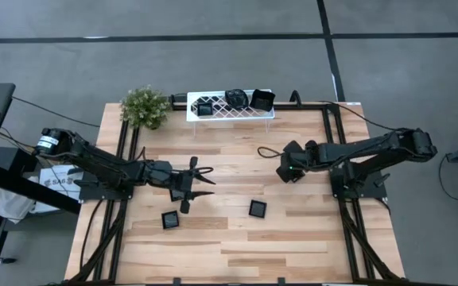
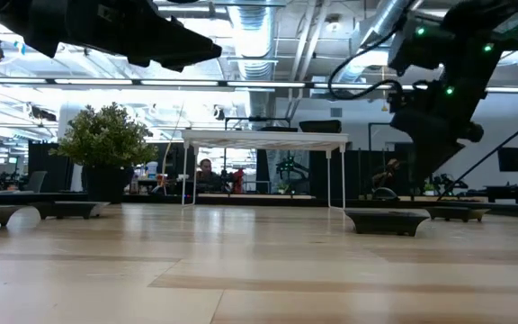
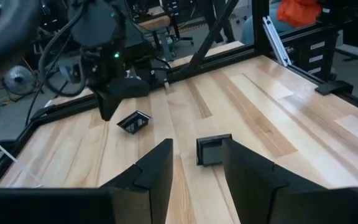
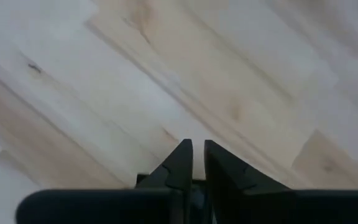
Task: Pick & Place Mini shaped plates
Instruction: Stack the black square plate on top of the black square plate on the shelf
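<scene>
From above, two mini plates lie near the bench's front edge; the left gripper, fingers spread, is nearest. Its wrist view frames one plate dead ahead. Right gripper: narrow, seemingly empty

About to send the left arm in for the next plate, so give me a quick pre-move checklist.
1. Left gripper open and empty: ok.
2. Target square plate flat on the table, ahead of the left gripper and not yet between its fingers: ok.
3. Right gripper apart from the left gripper: ok.
4. Right gripper shut, nothing showing between its fingers: ok.
5. Second plate near the right gripper, clear of the target: ok.
6. Free spot on the white rack, which already carries three plates: cannot tell.
</scene>
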You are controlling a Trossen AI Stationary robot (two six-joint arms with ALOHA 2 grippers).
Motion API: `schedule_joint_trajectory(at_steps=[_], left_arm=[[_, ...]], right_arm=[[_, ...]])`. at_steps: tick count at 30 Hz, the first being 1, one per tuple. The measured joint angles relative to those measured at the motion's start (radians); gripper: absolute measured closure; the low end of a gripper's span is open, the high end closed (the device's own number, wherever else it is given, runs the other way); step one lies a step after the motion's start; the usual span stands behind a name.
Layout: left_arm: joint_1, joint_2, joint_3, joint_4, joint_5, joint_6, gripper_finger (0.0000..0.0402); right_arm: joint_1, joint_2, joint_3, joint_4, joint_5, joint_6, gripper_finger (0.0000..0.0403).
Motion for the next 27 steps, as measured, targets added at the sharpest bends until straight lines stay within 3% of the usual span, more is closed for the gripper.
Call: schedule_joint_trajectory(at_steps=[3, 14, 18, 27], left_arm=[[0.000, 0.000, 0.000, 0.001, 0.000, -0.004, 0.0262], [0.002, 0.000, 0.000, 0.005, 0.001, -0.004, 0.0262], [0.002, 0.000, 0.000, 0.006, 0.002, -0.007, 0.0262], [0.002, 0.000, 0.000, 0.006, 0.002, -0.010, 0.0262]], right_arm=[[-0.048, 0.000, 0.000, -0.019, -0.079, -0.002, 0.0361], [-0.222, 0.000, 0.000, -0.026, -0.206, -0.133, 0.0357], [-0.278, 0.000, 0.000, -0.061, -0.311, -0.160, 0.0357], [-0.276, 0.000, 0.000, -0.182, -0.357, -0.161, 0.0357]])
